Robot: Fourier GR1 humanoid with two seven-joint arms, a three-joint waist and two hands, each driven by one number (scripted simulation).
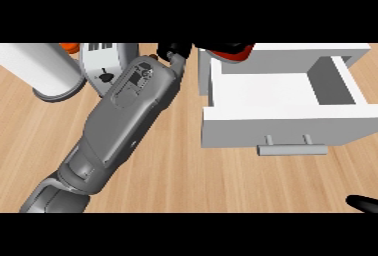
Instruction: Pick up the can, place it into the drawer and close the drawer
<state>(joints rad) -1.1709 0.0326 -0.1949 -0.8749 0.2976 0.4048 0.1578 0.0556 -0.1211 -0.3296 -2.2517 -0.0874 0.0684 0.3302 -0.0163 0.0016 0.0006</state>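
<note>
The left hand (pixel 171 51) is curling round the can (pixel 233 51) (mostly hidden) above the open drawer (pixel 284 122); the right hand's (pixel 363 204) fingers aren't showing enough to tell.

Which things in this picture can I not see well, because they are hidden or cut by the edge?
- Left hand: head view, mostly cut by the top edge; fingers unreadable.
- Red object above the open drawer: cut by the top edge, identity unclear.
- Right hand: only a black tip at the lower right corner.
- Orange item: beside the white cylinder, cut by the top edge.
</note>
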